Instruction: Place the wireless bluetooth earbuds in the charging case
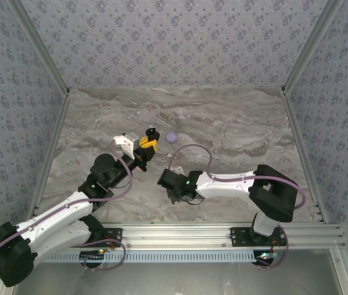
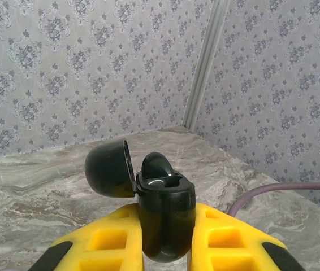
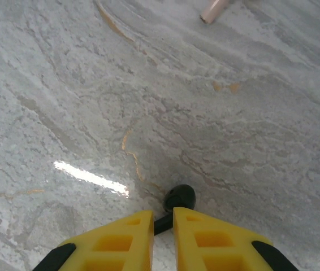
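My left gripper (image 2: 167, 208) is shut on the black charging case (image 2: 165, 220), which stands upright between the yellow fingers (image 2: 106, 237). The case's lid (image 2: 109, 168) hangs open to the left, and one black earbud (image 2: 157, 165) sits in the case's top. From above, the case (image 1: 152, 133) is raised over the table's middle at the tip of the left gripper (image 1: 147, 145). My right gripper (image 3: 163, 217) is shut on the stem of a second black earbud (image 3: 180, 197), low over the marble. The earbud's round head sticks out past the fingertips.
A small lilac round object (image 1: 171, 137) lies on the marble table (image 1: 235, 129) just right of the case. A pinkish stem-like piece (image 3: 213, 10) lies farther ahead of the right gripper. The right arm's wrist (image 1: 177, 183) is below the case. Patterned walls close in three sides.
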Motion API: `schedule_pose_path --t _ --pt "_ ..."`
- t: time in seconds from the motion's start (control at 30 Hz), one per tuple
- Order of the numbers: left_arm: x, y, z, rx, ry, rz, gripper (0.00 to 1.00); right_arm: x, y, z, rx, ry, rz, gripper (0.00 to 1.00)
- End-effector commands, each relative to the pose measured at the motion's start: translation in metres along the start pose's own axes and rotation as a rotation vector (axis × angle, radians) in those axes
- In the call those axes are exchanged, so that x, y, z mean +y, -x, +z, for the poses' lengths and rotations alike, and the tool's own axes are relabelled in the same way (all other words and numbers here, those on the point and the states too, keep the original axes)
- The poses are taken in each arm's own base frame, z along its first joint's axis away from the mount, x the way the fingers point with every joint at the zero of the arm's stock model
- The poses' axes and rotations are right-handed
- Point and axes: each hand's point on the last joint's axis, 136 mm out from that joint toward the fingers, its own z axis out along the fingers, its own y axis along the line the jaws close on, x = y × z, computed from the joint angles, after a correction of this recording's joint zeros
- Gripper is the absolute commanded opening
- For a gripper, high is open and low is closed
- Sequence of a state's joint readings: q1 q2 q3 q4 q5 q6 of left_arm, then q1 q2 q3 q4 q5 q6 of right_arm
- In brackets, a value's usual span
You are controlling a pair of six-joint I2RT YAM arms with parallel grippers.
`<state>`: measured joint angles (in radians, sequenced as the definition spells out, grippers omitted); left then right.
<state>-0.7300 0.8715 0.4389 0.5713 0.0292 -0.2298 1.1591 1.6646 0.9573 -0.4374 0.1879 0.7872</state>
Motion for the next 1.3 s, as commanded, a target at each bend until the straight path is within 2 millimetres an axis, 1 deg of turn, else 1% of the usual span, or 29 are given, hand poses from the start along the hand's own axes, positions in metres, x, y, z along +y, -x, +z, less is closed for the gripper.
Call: schedule_pose_path --t 0.0,0.2,0.57,0.63,0.73,0.83,0.93,1.03,1.17,1.27 --pt "-0.003 0.014 0.0 -0.039 -0.017 -0.012 0.0 0.003 0.009 0.001 -0.019 -0.013 -0.019 0.19" --pt "-0.003 0.013 0.0 -0.037 -0.016 -0.012 0.0 0.007 0.01 0.007 -0.013 -0.009 -0.023 0.19" --pt "-0.003 0.014 -0.001 -0.037 -0.016 -0.009 0.0 0.011 0.021 0.011 -0.015 -0.004 -0.042 0.19" --pt "-0.003 0.013 -0.001 -0.036 -0.017 -0.009 0.0 0.012 0.023 0.008 -0.02 -0.002 -0.046 0.2" --pt "-0.003 0.014 -0.001 -0.037 -0.014 -0.008 0.0 0.014 0.03 -0.004 -0.042 0.006 -0.049 0.21" --pt "-0.002 0.014 -0.001 -0.037 -0.012 -0.007 0.0 0.01 0.034 -0.014 -0.062 -0.007 -0.043 0.24" --pt "-0.002 0.013 -0.001 -0.038 -0.01 -0.007 0.0 -0.003 0.03 -0.017 -0.062 -0.048 -0.025 0.29" --pt "-0.001 0.014 -0.001 -0.038 -0.011 -0.009 0.0 -0.013 0.021 -0.014 -0.05 -0.074 0.002 0.35" --pt "-0.001 0.014 -0.001 -0.039 -0.011 -0.009 0.0 -0.016 0.009 -0.004 -0.022 -0.063 0.025 0.36" --pt "-0.001 0.014 -0.001 -0.04 -0.011 -0.011 0.0 -0.013 0.006 0.001 -0.012 -0.052 0.034 0.36"
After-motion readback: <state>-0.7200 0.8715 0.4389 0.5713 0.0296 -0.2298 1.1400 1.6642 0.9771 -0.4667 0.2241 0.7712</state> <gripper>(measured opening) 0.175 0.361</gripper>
